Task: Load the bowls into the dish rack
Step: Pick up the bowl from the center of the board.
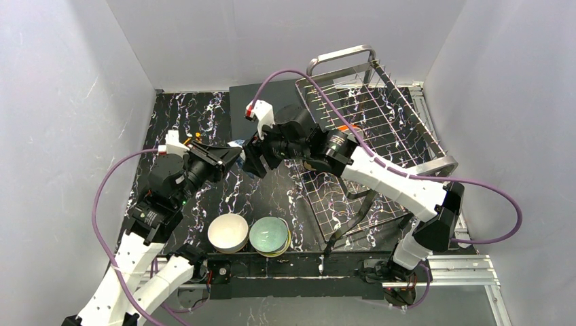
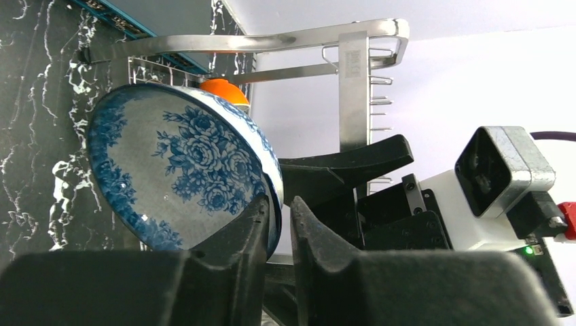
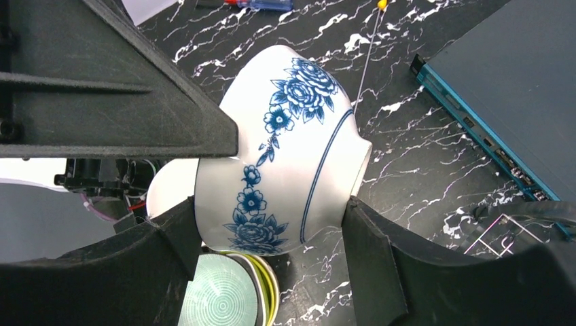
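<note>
Observe that the blue-patterned bowl (image 1: 237,145) (image 2: 183,170) (image 3: 292,156) hangs in the air above the black marbled table (image 1: 176,129), just left of the dish rack (image 1: 435,163) (image 2: 272,42) and not in it. It is tipped on its side, and both arms meet at it. Check the left gripper (image 1: 234,155) (image 2: 278,207) in its own wrist view. Its fingers (image 2: 248,227) stand almost together and pinch the rim of the bowl in the thin slot between them, with the flowered inside turned toward that camera. Check the right gripper (image 1: 253,160) (image 3: 268,217) next. Its fingers (image 3: 370,251) are spread wide and clamp the bowl across its body, one pad against each side of the white outer wall (the blue flower sprays and ring line face this camera). An orange rounded shape (image 2: 224,89) shows past the far rim of the bowl, inside the rack; you cannot tell what it is. Two more items sit just beside each other near the front edge of the table, between the arm bases. They are a white bowl (image 1: 227,231) and a pale green bowl (image 1: 270,234) (image 3: 224,299), the green one nested on lime-yellow rims. A flat dark grey box with a teal edge (image 3: 502,88) lies on the table behind them.
</note>
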Robot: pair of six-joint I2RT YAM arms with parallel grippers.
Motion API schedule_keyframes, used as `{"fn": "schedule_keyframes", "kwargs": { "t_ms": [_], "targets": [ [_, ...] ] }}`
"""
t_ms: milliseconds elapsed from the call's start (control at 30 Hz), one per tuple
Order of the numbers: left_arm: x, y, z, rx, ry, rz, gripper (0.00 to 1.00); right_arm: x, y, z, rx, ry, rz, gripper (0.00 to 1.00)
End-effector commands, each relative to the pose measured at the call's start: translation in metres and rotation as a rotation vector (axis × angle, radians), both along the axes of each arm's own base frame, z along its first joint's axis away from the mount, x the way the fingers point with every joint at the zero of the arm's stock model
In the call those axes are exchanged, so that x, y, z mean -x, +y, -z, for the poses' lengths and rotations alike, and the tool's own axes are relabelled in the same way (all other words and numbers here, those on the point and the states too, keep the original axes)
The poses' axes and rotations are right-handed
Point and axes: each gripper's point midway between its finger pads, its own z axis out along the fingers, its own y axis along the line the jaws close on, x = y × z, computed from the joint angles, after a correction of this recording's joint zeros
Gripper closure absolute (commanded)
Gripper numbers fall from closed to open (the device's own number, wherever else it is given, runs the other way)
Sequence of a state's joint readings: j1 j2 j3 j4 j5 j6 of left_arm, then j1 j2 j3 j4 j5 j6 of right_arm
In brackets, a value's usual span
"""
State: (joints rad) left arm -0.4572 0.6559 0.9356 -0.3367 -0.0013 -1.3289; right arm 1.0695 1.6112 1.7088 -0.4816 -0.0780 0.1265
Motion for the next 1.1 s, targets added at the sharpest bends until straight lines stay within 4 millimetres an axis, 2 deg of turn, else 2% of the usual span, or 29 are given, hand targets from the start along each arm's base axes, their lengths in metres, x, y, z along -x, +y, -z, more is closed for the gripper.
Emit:
{"fn": "schedule_keyframes", "kwargs": {
  "t_ms": [0,100,233,367,500,633,767,900,1000,1067],
  "targets": [
    [0.002,0.003,0.002,0.006,-0.013,-0.009,0.76,0.004,0.000,0.000,-0.004,-0.010,-0.021,0.99],
    [0.006,0.006,0.018,-0.024,0.019,-0.011,0.60,0.006,-0.004,0.007,0.027,0.001,-0.026,0.99],
    [0.012,0.010,0.040,-0.077,0.062,-0.009,0.45,0.009,-0.011,0.016,0.079,0.018,-0.026,0.99],
    [0.019,0.016,0.061,-0.163,0.074,0.002,0.34,0.012,-0.016,0.018,0.107,0.027,-0.032,0.99],
    [0.024,0.029,0.073,-0.292,0.033,-0.003,0.27,0.014,-0.021,0.017,0.118,0.022,-0.041,0.99],
    [0.030,0.041,0.071,-0.489,-0.112,0.039,0.24,0.019,-0.027,0.016,0.125,0.006,-0.066,0.99],
    [0.036,0.039,0.067,-0.687,-0.297,0.151,0.22,0.027,-0.031,0.012,0.120,-0.012,-0.122,0.99],
    [0.048,0.026,0.064,-0.843,-0.491,0.324,0.19,0.036,-0.036,0.010,0.125,-0.032,-0.183,0.99],
    [0.065,0.008,0.069,-0.936,-0.657,0.538,0.17,0.044,-0.040,0.011,0.132,-0.040,-0.233,0.99],
    [0.073,0.003,0.073,-0.986,-0.716,0.640,0.16,0.049,-0.043,0.009,0.133,-0.049,-0.262,0.99]
  ]
}}
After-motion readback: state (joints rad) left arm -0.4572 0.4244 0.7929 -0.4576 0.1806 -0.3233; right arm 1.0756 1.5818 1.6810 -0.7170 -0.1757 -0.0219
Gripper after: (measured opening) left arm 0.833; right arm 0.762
